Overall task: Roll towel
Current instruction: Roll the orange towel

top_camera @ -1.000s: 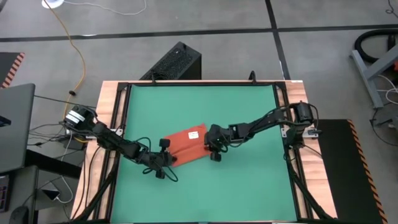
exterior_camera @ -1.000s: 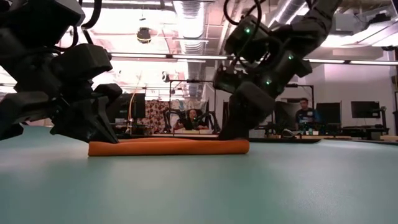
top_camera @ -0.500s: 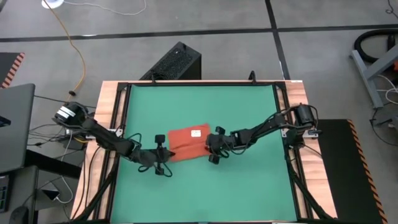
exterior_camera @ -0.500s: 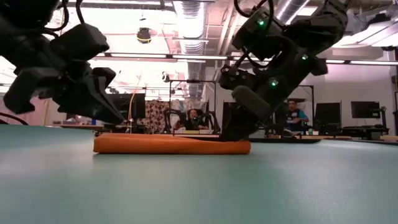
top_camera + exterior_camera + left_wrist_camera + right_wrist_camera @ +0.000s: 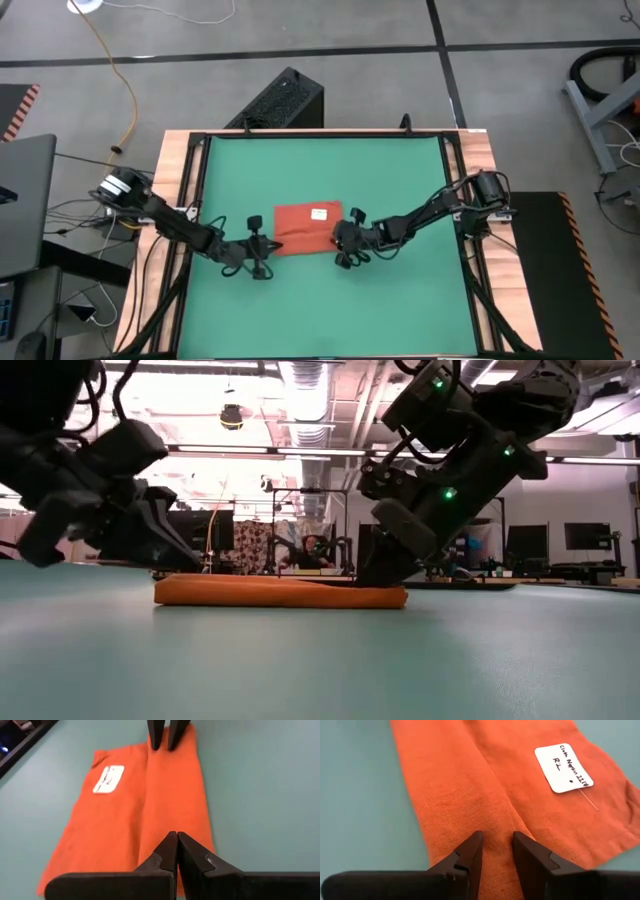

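The orange-red towel (image 5: 305, 230) lies flat and folded on the green mat (image 5: 400, 170), its white tag (image 5: 564, 768) facing up near the far edge. A crease runs along it from left to right. My left gripper (image 5: 176, 840) is shut, its tips at the towel's left end (image 5: 175, 588). My right gripper (image 5: 497, 842) stands at the towel's right end (image 5: 395, 596), fingers a little apart with cloth between them. In the left wrist view the right gripper's fingers (image 5: 156, 732) show at the towel's far end. My left gripper: the shut tips are at the towel's left end (image 5: 160, 827), coming in slanting from the table's left; I cannot tell whether they touch the cloth. My right gripper has cloth (image 5: 496, 827) at the towel's right end between its two fingers. The fingers slant down from the table's right and lie along the crease. The towel rests flat on the mat.
A wooden frame (image 5: 185, 170) borders the mat. A black box (image 5: 285, 98) stands beyond the table's far edge and a laptop (image 5: 20, 200) to its left. People sit at desks (image 5: 312, 550) in the room behind.
The towel, slanted a second ago, has turned about on the mat and now lies square with the table's edges. My right gripper has swung toward the near edge with the towel's right end and rolled. My left gripper has tipped and drawn a little toward the far edge.
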`<state>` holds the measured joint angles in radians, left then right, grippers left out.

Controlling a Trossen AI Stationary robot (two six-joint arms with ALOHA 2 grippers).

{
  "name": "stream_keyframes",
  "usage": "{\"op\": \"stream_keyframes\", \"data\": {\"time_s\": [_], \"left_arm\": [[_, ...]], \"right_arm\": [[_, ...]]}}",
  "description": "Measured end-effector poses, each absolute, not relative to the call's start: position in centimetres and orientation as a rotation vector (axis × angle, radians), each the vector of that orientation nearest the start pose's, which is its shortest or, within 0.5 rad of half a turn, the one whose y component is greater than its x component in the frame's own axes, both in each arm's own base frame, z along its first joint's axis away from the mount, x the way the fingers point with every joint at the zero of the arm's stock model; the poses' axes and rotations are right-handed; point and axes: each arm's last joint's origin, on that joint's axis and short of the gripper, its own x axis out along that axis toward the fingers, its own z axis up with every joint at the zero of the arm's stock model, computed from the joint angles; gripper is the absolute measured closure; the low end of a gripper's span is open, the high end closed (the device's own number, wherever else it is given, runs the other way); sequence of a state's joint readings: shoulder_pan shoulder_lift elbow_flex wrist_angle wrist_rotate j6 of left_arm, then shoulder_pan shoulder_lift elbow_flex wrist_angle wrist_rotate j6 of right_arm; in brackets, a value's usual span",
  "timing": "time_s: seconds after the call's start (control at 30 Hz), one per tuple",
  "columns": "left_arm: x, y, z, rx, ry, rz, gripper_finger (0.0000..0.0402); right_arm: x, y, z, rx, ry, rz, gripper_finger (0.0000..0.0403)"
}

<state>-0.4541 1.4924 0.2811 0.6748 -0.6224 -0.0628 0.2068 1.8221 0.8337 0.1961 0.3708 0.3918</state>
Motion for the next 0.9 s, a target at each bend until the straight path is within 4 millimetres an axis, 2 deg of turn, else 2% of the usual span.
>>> {"op": "stream_keyframes", "data": {"time_s": [0.3, 0.47, 0.6, 0.73, 0.9], "left_arm": [[20.8, -8.2, 8.7, 0.229, 0.508, 0.222, 0.0402], [20.8, -8.2, 8.1, 0.206, 0.528, 0.237, 0.0401], [20.8, -8.2, 8.0, 0.204, 0.535, 0.236, 0.0401], [20.7, -8.1, 7.8, 0.198, 0.549, 0.233, 0.0401], [20.5, -8.1, 7.6, 0.179, 0.58, 0.231, 0.0401]], "right_arm": [[33.6, 6.6, 12.9, 0.145, 0.627, -0.28, 0.0271], [33.0, 7.6, 15.4, 0.074, 0.551, -0.258, 0.0271], [32.4, 9.0, 17.2, -0.058, 0.504, -0.173, 0.0271], [32.4, 10.1, 16.4, -0.188, 0.521, -0.108, 0.0271], [32.6, 9.4, 14.2, -0.177, 0.507, -0.114, 0.0271]]}}
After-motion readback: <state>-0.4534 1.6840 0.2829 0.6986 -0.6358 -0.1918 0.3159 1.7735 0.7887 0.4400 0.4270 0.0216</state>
